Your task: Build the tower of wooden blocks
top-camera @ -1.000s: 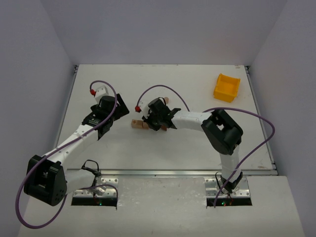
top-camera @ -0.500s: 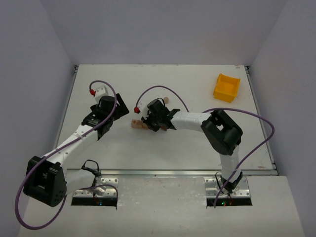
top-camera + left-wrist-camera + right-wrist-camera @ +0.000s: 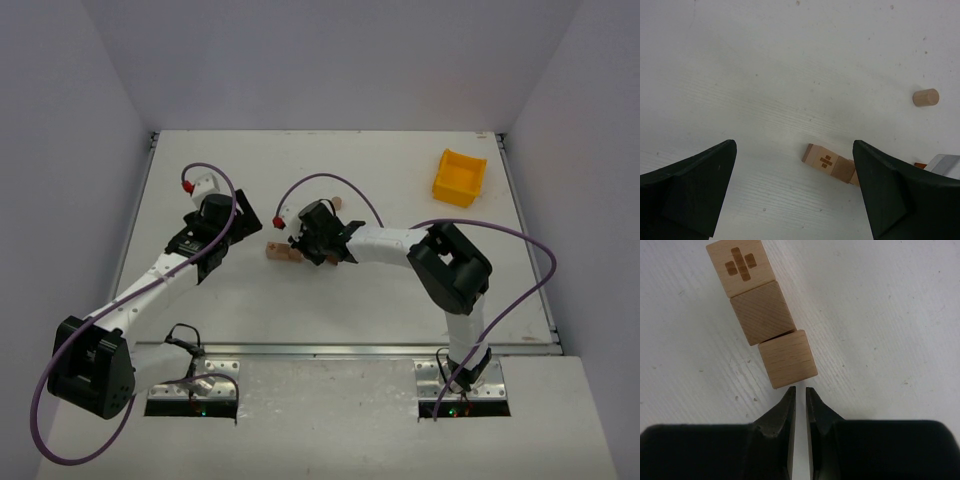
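Three small wooden cubes lie in a row (image 3: 281,252) on the white table. In the right wrist view the far cube (image 3: 741,266) bears a burnt cross, the middle cube (image 3: 763,311) is darker, and the near cube (image 3: 787,358) is pale. My right gripper (image 3: 800,389) is shut with nothing between its fingers, its tips right at the near cube's edge. My left gripper (image 3: 794,148) hangs open above bare table, to the left of the row (image 3: 832,166). In the top view it (image 3: 205,240) stands apart from the blocks.
A small wooden cylinder (image 3: 337,203) stands upright beyond the right wrist, also seen in the left wrist view (image 3: 926,97). A yellow bin (image 3: 459,177) stands at the far right of the table.
My right gripper has barely moved. The left arm has not moved.
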Robot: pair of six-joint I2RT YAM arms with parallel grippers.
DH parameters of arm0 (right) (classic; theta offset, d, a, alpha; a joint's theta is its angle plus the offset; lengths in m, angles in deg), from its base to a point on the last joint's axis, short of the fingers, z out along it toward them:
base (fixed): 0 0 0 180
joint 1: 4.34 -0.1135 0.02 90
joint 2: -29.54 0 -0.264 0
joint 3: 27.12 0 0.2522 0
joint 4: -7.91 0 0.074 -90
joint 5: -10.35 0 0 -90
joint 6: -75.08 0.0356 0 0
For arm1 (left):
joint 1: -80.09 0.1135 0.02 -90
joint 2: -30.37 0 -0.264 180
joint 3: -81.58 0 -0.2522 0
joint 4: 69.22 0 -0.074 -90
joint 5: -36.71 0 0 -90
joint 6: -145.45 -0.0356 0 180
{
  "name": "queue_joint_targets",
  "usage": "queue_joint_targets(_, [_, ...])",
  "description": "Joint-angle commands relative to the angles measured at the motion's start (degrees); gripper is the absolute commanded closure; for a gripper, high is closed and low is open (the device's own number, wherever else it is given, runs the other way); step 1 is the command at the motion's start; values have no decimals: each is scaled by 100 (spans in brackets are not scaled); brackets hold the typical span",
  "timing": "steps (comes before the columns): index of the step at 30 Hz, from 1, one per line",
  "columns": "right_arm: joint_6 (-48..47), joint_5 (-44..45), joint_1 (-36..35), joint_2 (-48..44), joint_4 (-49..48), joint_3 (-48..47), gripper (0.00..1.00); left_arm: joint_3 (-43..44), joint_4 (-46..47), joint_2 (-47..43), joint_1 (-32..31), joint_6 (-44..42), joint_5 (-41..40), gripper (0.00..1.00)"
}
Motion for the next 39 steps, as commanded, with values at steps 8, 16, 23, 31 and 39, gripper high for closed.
queue_joint_targets(8, [-75, 309, -35, -23, -174, -317, 87, 94, 210, -160, 51, 2, -8, 0])
queue_joint_targets(16, [-89, 325, -35, 139, -198, -507, 87, 103, 216, -160, 51, -7, -8, 0])
queue_joint_targets(23, [-91, 351, -35, 156, -190, -520, 87, 94, 216, -160, 51, -7, -8, 0])
queue_joint_targets(31, [-3, 563, -36, 14, -180, -382, 87, 85, 216, -160, 51, -7, 1, 0])
queue_joint_targets(39, [103, 941, -35, -541, -274, -70, 87, 129, 163, -178, 51, 2, 36, 0])
